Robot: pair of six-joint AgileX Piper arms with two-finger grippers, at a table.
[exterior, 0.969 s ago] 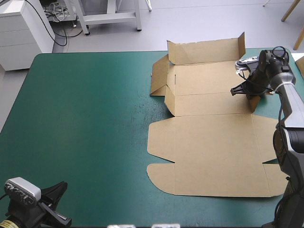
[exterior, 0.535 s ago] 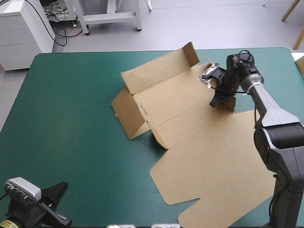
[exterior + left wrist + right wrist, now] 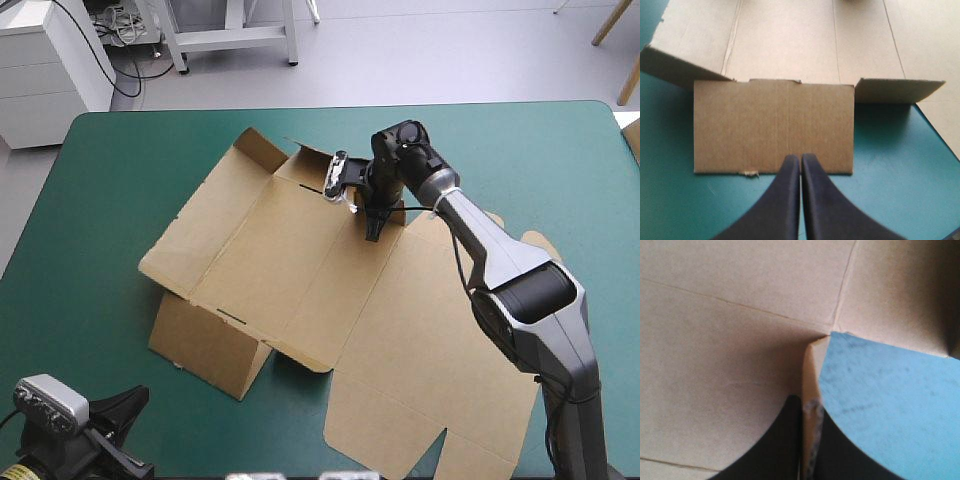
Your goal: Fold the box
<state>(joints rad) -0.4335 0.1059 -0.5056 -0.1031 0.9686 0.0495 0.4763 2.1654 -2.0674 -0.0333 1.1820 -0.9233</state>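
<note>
Between the right fingers (image 3: pixel 777 440), a box (image 3: pixel 300 260) flap edge, pinched tight; left fingers (image 3: pixel 785 195) closed empty, box wall just ahead.

The box (image 3: pixel 300 270) looks plain brown, seemingly unprinted; the cover (image 3: pixel 90 200) is teal-green, the left gripper (image 3: pixel 801 165) black.

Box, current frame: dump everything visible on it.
The box is a brown cut board sheet with creases and a slot, lying skewed across the teal-green cover. Its lid panel lies flat toward the near right. The near-left end flap is bent down, and small far flaps stand up. The right gripper is shut on a flap at its far edge. The left gripper is clear of it.
</note>
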